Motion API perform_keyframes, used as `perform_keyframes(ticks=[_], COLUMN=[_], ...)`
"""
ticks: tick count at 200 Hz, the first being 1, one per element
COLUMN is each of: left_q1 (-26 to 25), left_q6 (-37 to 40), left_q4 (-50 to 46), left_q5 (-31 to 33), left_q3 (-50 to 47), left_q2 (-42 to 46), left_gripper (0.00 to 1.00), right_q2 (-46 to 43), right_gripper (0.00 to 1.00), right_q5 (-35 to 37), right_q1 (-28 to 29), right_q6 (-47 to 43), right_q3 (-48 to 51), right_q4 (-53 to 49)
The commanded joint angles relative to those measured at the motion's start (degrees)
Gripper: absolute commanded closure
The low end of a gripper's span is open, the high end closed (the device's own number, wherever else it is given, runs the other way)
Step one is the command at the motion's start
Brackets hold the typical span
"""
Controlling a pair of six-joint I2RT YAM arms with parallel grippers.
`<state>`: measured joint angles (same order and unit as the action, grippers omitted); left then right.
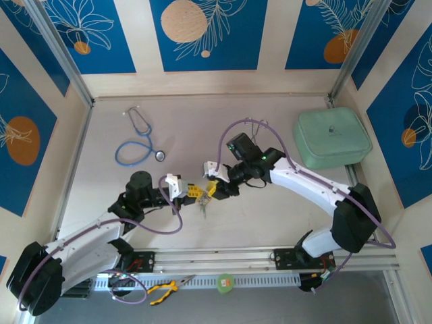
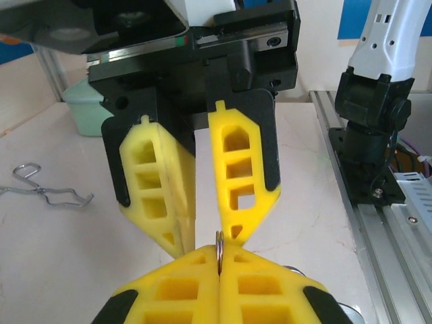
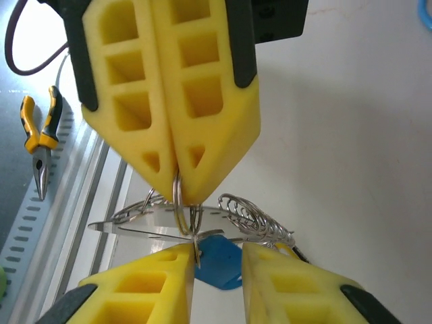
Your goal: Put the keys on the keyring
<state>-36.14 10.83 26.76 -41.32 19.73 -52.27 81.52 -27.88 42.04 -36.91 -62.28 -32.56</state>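
Clamped seemingly light, slick keyring (image 3: 177,209) in closed left gripper (image 2: 219,260); straddled blue key (image 3: 223,270) by its graspable head with right gripper (image 3: 217,253), hold untellable.

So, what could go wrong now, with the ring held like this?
The left gripper pinches the thin keyring only at its very fingertips, so it may slip or twist. The right gripper stands open around the blue key, which hangs loose; closing may push it aside. The two grippers' tips are very close and might collide.
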Motion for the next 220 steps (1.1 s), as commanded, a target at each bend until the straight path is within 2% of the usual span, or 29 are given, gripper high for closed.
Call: perform_keyframes(ticks=[1, 57, 118, 133, 149, 156, 169, 176, 186, 220], left_q1=[-0.2, -0.2, -0.2, -0.2, -0.3, -0.2, -0.2, -0.2, -0.2, -0.3], left_q6=[-0.9, -1.8, -2.4, -2.6, -2.5, -2.4, -1.9, -1.3, 0.3, 5.4], left_q4=[4.6, 6.6, 7.5, 7.7, 7.3, 6.7, 4.9, 3.3, -0.2, -11.7], left_q5=[-2.5, -2.6, -2.4, -2.4, -2.2, -1.6, 0.6, 1.8, 3.4, 6.2], left_q3=[-0.9, -1.0, -1.2, -1.2, -1.1, -1.1, -1.0, -0.9, -0.2, 3.1], left_q2=[-0.2, -0.9, -0.7, -0.7, -0.5, -0.3, 0.6, 1.1, 2.0, 2.6], left_gripper=[1.00, 1.00, 1.00, 1.00, 1.00, 1.00, 0.80, 0.75, 0.73, 0.74], right_q2=[-3.8, -2.6, -1.0, -0.7, -0.7, -0.9, -1.3, -1.4, -1.3, 1.4], right_gripper=[0.73, 0.74, 0.78, 0.84, 0.97, 1.00, 1.00, 1.00, 1.00, 1.00], right_q5=[-4.3, -6.4, -4.2, -3.9, -4.1, -4.0, -2.7, -1.3, 1.7, 12.6], right_q1=[-0.4, 0.4, 0.9, 1.0, 1.0, 1.0, 1.0, 1.1, 1.6, 4.3], right_q6=[0.0, 0.5, 1.0, 1.2, 1.8, 1.6, 0.8, 0.0, -1.8, -8.2], right_q3=[2.3, 1.7, 1.0, 0.7, 0.5, 0.4, -0.2, -0.9, -2.5, -8.7], right_q4=[4.4, 5.2, 6.1, 6.6, 7.2, 7.0, 5.4, 3.8, 0.4, -11.5])
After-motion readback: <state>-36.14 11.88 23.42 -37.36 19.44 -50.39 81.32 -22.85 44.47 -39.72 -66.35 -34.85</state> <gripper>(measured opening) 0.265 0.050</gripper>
